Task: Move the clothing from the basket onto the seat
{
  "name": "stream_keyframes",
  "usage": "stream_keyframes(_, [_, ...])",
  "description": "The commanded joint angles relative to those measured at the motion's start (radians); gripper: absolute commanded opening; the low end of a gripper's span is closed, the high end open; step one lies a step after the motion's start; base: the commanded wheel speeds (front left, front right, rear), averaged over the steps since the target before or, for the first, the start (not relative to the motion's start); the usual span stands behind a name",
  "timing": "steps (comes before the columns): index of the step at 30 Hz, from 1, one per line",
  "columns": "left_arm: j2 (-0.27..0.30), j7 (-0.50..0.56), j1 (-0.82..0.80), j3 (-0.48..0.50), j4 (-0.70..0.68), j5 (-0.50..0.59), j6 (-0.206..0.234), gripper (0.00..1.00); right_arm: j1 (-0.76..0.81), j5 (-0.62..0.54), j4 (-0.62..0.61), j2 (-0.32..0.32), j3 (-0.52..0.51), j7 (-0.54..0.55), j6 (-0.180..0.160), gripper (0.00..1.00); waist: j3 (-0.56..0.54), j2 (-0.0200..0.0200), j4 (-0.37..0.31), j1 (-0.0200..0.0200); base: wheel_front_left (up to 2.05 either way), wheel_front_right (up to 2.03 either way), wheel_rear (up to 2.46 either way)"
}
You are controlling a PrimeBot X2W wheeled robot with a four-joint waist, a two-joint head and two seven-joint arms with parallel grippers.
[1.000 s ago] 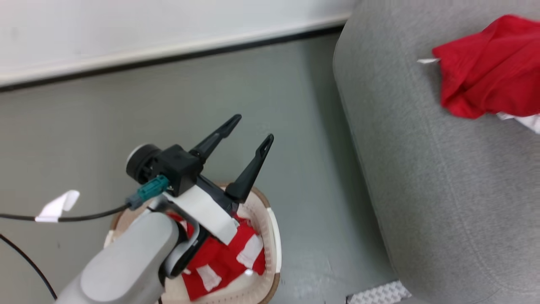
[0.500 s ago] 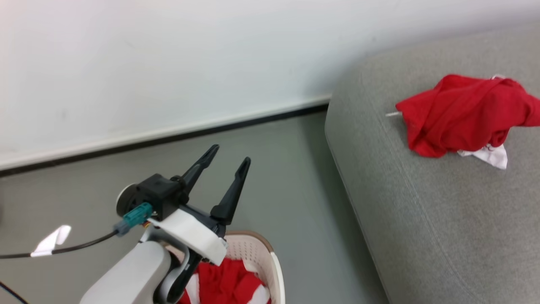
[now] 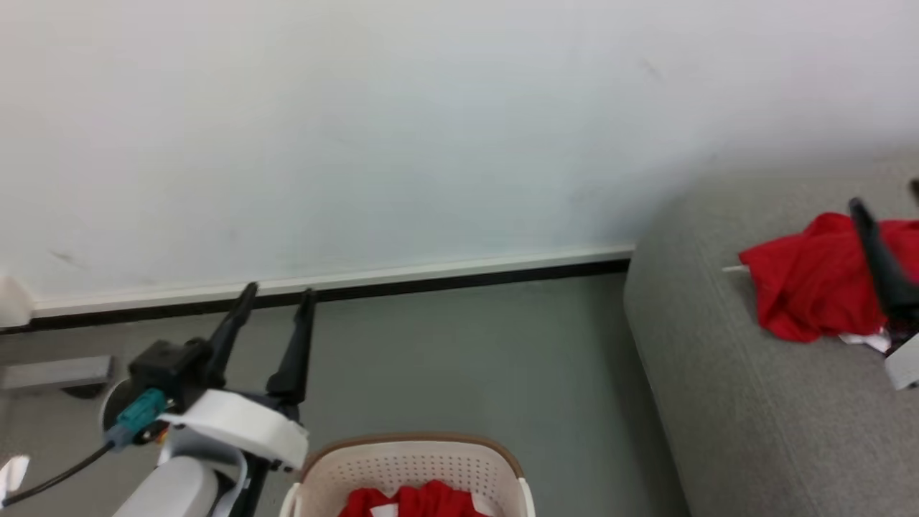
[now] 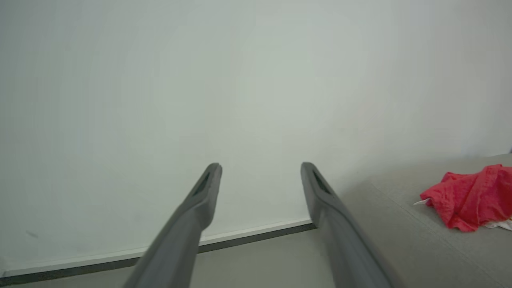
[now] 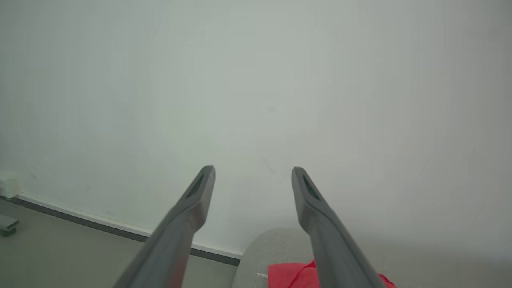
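- Clothing (image 3: 416,501) sits in the basket (image 3: 409,459), below and just right of my left gripper (image 3: 279,291), the nearer one.
- One red piece (image 3: 804,287) lies on the sofa (image 3: 718,402).
- Left gripper: fingers apart, empty, pointing at the wall (image 3: 431,143).
- Right gripper (image 5: 253,171): spread, empty, above the sofa piece.
- Bare grey floor (image 3: 467,359) separates basket and sofa.

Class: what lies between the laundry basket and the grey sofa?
Bare grey floor, with nothing on it, separates the basket from the sofa; the head view shows it.
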Motion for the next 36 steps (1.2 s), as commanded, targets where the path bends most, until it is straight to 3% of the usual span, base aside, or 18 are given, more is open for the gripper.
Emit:
stream_keyframes(1, [0.007, 0.0, 0.041, 0.028, -0.008, 0.024, 0.012, 1.0, 0.05, -0.022, -0.01, 0.036, -0.015, -0.015, -0.002, 1.0, -0.04, 0.0, 0.045, 0.0002, 0.0, 0.0, 0.0])
stream_keyframes(10, [0.002, -0.001, 0.181, 0.189, -0.028, 0.082, 0.036, 1.0, 0.234, -0.164, -0.062, 0.222, -0.122, -0.101, -0.002, 1.0, -0.061, 0.0, 0.124, 0.0002, 0.0, 0.0, 0.0])
stream_keyframes(17, [-0.049, -0.001, 0.277, 0.289, -0.04, 0.146, 0.021, 1.0, 0.371, -0.237, -0.102, 0.323, -0.215, -0.125, -0.002, 1.0, -0.066, 0.0, 0.151, 0.0002, 0.0, 0.0, 0.0])
stream_keyframes(22, [-0.117, -0.001, 0.354, 0.38, -0.051, 0.2, 0.007, 1.0, 0.469, -0.287, -0.145, 0.406, -0.299, -0.125, -0.002, 1.0, -0.071, 0.0, 0.16, 0.0002, 0.0, 0.0, 0.0])
stream_keyframes(27, [-0.166, -0.001, 0.393, 0.433, -0.039, 0.257, -0.031, 1.0, 0.507, -0.319, -0.17, 0.441, -0.322, -0.126, -0.002, 1.0, -0.074, 0.0, 0.159, 0.0002, 0.0, 0.0, 0.0])
stream_keyframes(36, [-0.216, -0.001, 0.384, 0.476, -0.021, 0.339, -0.09, 1.0, 0.507, -0.328, -0.157, 0.437, -0.311, -0.126, -0.002, 1.0, -0.073, 0.0, 0.156, 0.0002, 0.0, 0.0, 0.0])
